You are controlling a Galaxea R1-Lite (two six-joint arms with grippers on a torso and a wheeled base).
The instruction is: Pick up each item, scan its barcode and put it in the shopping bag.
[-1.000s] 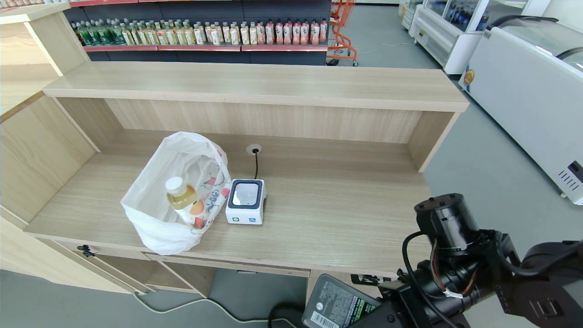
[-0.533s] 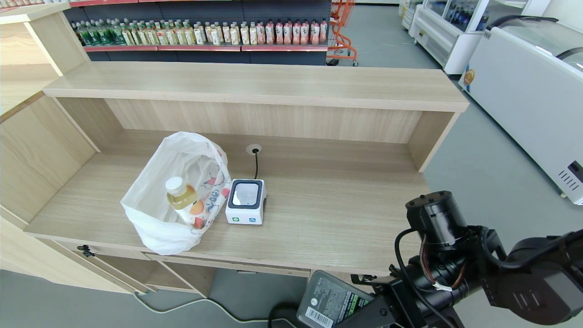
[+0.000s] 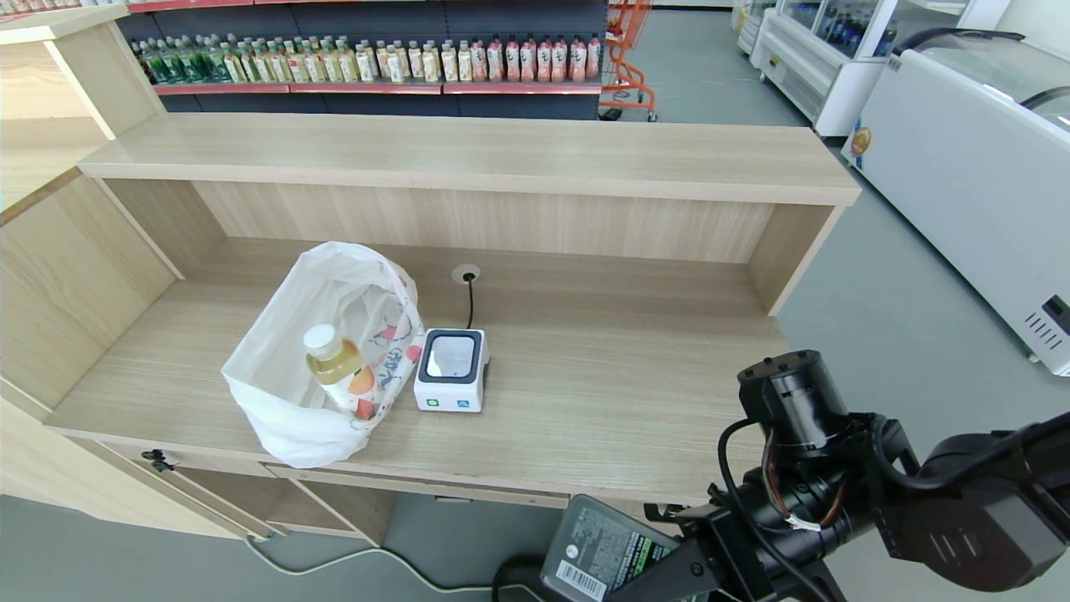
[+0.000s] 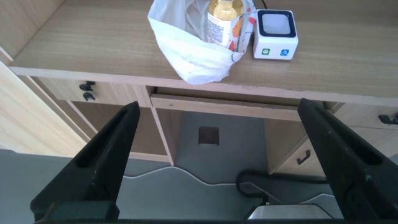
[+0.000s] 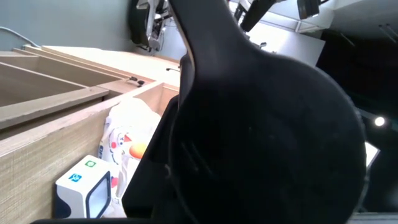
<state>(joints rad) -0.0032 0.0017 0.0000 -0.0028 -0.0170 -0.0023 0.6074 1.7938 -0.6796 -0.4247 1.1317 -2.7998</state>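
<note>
The scanner (image 3: pixel 451 380), a small white cube with a dark-framed window on top, stands on the pale wooden table (image 3: pixel 602 393). The shopping bag (image 3: pixel 280 393), thin white plastic with its mouth open, sits just beside the scanner on the robot's left, its printed side touching or nearly touching the cube. Inside the bag a bottle (image 3: pixel 336 368) with a white cap, yellowish drink and an orange-and-white label stands leaning a little, its cap towards the side away from the scanner. A black cable (image 3: pixel 470 303) runs from the scanner's back to a round grommet (image 3: pixel 466 272) in the table behind it. Farther behind the scanner a raised ledge (image 3: pixel 468 155) spans the table.

The left hand (image 4: pixel 219 112) hangs off the table's front edge, nearer the robot than the scanner and higher than it, facing a drawer (image 4: pixel 224 107). It is released, its two dark fingers (image 4: pixel 112 149) spread wide with nothing between them.

The right arm (image 3: pixel 844 485) is well apart from the scanner, off the table's near corner on the robot's right. The right hand (image 3: pixel 710 556) is clenched. A dark grey slab (image 3: pixel 606 552) with a printed label is grasped in it.

Far beyond the scanner a store shelf (image 3: pixel 376 63) carries rows of drink bottles, with an orange trolley (image 3: pixel 631 58) next to it and chest freezers (image 3: pixel 961 142) off to the right.
</note>
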